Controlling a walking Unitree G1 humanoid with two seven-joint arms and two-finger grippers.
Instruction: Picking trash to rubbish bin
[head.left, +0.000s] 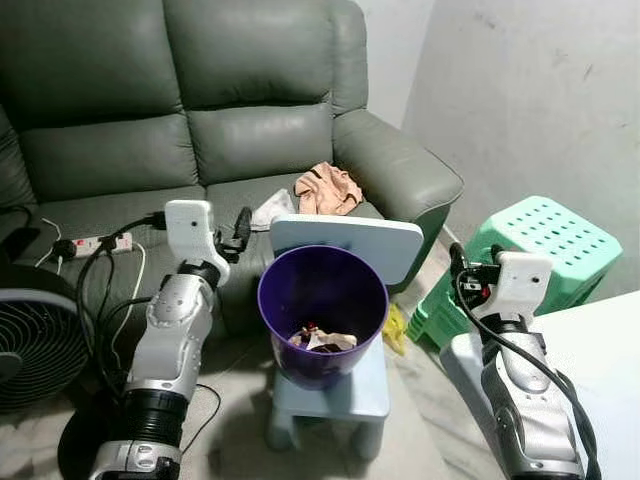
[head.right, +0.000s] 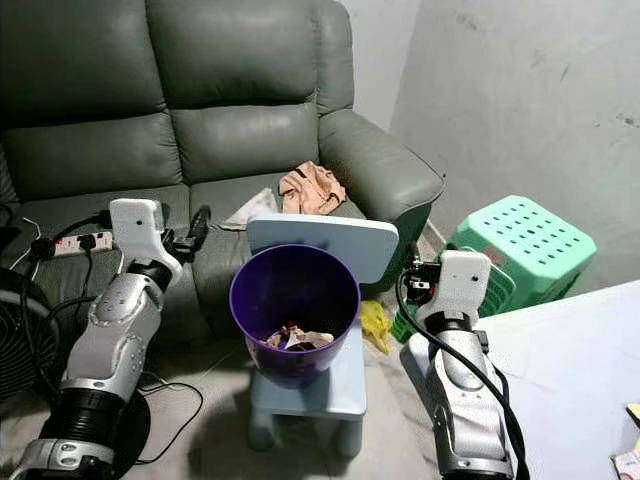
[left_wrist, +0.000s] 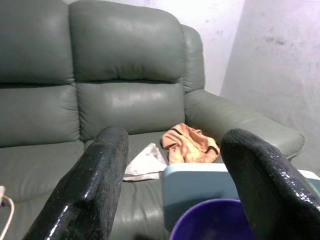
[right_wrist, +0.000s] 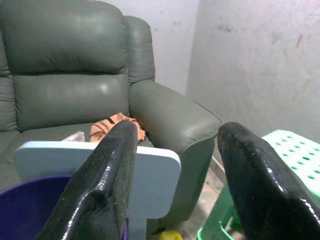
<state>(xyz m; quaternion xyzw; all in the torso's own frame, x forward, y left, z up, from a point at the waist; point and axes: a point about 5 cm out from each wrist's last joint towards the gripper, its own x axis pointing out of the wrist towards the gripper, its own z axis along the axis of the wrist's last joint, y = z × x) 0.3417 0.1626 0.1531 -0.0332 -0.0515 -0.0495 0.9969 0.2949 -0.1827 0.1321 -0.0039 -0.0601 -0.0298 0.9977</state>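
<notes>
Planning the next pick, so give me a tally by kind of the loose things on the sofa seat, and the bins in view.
Crumpled orange cloth: 1
White paper piece: 1
White power strip: 1
Purple bin, some trash already inside: 1
Total: 4
Both tools, left tool and right tool, are open and empty.

A: What's holding everything up here?

B: A small pale-blue chair (head.left: 345, 390) on the floor (head.left: 420, 440); the purple bin (head.left: 322, 310) sits on its seat, with crumpled trash (head.left: 322, 339) at the bottom.

A: And the sofa?

B: The grey-green sofa (head.left: 250, 130) carries an orange cloth (head.left: 327, 188), a white cloth (head.left: 272, 209) just beside it, and a power strip (head.left: 95, 243). On the floor stand a green stool (head.left: 540, 240) and a fan (head.left: 35, 345), with something yellow (head.left: 397, 328) beside the chair.
</notes>
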